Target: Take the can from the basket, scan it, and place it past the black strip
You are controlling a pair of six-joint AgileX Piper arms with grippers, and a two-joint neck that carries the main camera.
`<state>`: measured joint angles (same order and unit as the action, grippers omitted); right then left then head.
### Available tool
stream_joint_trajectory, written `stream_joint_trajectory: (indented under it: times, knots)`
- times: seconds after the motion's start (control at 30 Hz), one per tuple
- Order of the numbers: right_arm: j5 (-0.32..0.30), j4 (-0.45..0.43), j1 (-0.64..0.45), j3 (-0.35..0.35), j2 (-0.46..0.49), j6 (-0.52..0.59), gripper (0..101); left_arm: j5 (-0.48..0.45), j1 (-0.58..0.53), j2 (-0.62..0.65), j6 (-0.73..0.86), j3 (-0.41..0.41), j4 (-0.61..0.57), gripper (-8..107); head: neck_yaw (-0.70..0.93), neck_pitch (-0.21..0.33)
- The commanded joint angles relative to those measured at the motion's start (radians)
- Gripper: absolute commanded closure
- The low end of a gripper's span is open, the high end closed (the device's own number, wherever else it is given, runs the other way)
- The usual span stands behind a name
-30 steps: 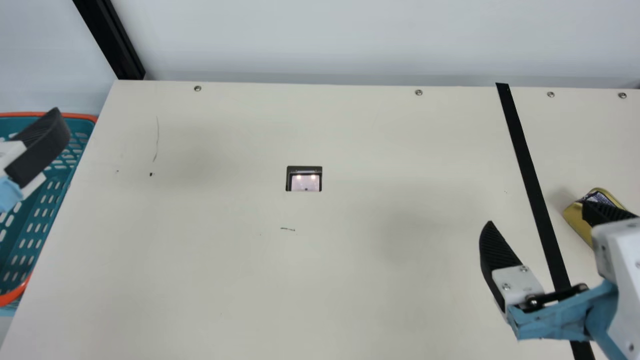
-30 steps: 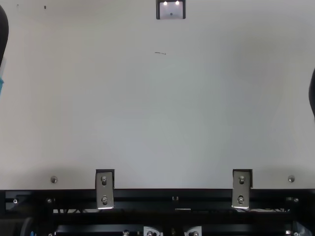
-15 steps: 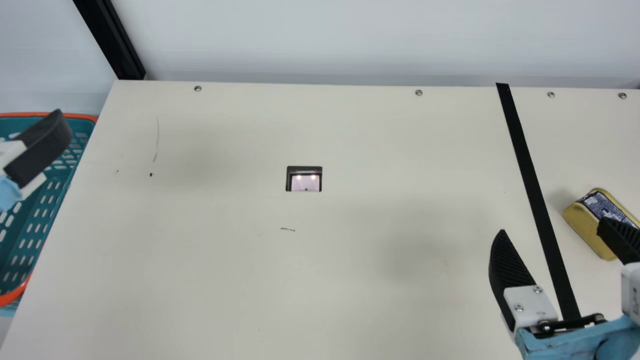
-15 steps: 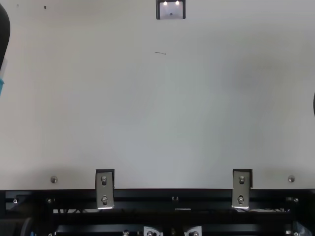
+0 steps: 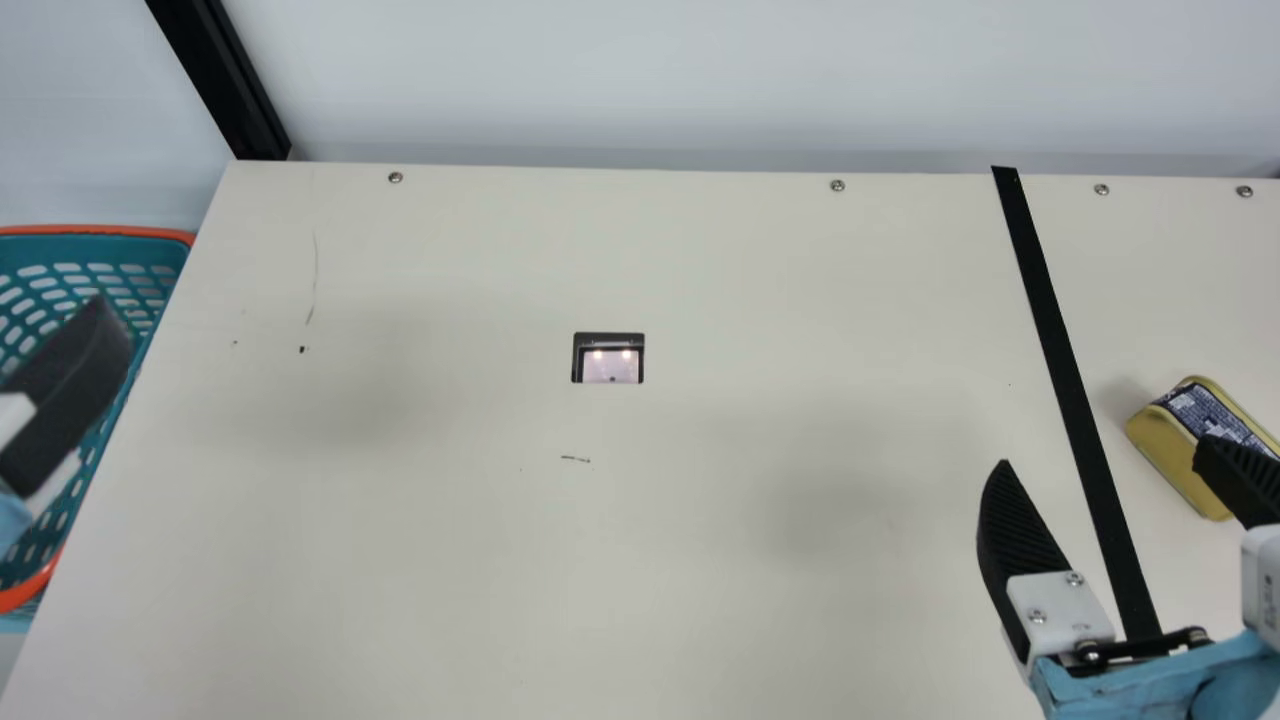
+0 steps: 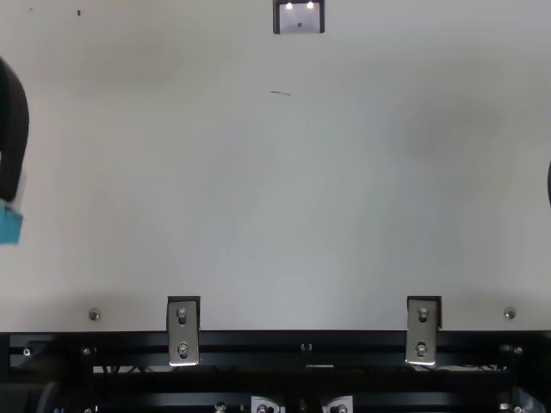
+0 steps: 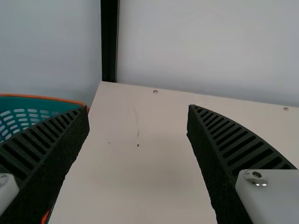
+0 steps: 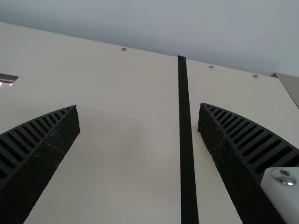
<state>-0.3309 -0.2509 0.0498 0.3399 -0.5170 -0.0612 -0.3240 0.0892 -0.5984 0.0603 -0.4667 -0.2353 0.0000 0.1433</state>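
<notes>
With the scanner window [image 5: 608,358] as the clock's centre and the back wall at twelve, the can [image 5: 1165,450] is lying tilted on the table [image 5: 750,600] just past three, beyond the black strip [image 5: 1075,400]. The right gripper [image 5: 1105,450] is hovering between three and four, fingers spread wide and empty, pointing toward eleven; one is partly covering the can in the main view. Around nine, the left gripper [image 5: 70,390] is hanging before the basket [image 5: 120,234], angled toward one, also gaping and empty.
</notes>
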Motion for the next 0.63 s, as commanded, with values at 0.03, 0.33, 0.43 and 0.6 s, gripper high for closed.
stream_joint_trajectory:
  times: [0.03, 0.33, 0.43, 0.6]
  knots:
    - [0.000, 0.000, 0.000, 0.000, 0.000, 0.000, 0, 0.000, 0.000, 0.003, 0.000, 0.002, 0.000, 9, 0.008, -0.001]
    - [0.000, 0.000, 0.000, 0.000, 0.000, 0.000, 0, 0.001, 0.000, 0.005, 0.000, 0.000, 0.000, 9, 0.008, -0.001]
    - [0.000, 0.000, 0.000, 0.000, 0.000, 0.000, 0, 0.001, 0.000, 0.005, 0.000, 0.000, 0.000, 9, 0.008, -0.001]
    - [0.000, 0.000, 0.000, 0.000, 0.000, 0.000, 0, 0.001, 0.000, 0.005, 0.000, 0.000, 0.000, 9, 0.008, -0.001]
